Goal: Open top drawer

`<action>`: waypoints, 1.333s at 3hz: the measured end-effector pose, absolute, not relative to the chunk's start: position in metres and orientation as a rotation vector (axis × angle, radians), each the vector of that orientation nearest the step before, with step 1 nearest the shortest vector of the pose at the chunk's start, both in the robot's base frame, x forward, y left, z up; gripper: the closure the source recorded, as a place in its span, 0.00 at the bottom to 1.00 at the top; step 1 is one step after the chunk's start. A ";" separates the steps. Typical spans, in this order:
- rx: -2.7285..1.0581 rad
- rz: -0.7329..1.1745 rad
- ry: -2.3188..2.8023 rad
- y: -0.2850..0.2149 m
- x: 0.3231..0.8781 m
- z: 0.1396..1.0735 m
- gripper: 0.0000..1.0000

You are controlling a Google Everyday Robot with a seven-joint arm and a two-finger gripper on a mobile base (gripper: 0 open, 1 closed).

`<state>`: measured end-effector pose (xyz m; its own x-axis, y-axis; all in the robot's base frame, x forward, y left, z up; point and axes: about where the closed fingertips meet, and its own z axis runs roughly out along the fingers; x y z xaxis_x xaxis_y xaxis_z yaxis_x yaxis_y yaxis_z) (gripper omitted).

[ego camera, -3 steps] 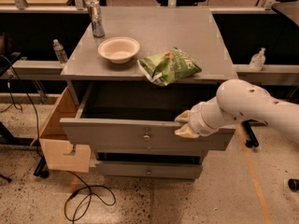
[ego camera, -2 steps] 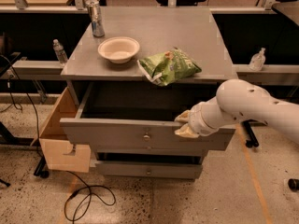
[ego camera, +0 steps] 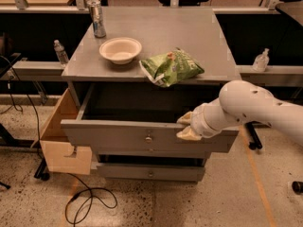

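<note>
The top drawer (ego camera: 118, 134) is a wide grey drawer pulled well out of the grey cabinet, with its shallow dark interior showing. A small round metal knob (ego camera: 148, 138) sits at the centre of its front panel. My gripper (ego camera: 185, 126) is at the top edge of the drawer front, right of the knob, at the end of the white arm (ego camera: 255, 109) coming in from the right. Its pale fingers (ego camera: 188, 134) lie against the panel's upper rim.
On the cabinet top (ego camera: 199, 32) stand a white bowl (ego camera: 120, 49), a green chip bag (ego camera: 171, 67) hanging over the front edge, and a can (ego camera: 97, 18). A slimmer drawer (ego camera: 150, 172) lies below. A tan wooden box (ego camera: 61, 143) stands at left, with a cable (ego camera: 90, 203) on the floor.
</note>
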<state>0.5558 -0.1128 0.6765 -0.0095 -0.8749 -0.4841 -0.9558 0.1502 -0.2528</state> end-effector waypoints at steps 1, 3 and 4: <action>-1.743 0.199 1.898 -0.112 0.555 0.676 0.06; -1.756 0.192 1.898 -0.111 0.556 0.676 0.00; -1.771 0.159 1.899 -0.119 0.563 0.690 0.00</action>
<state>0.5626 -0.1195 0.6897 0.0030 -0.8918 -0.4525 -0.9546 0.1323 -0.2671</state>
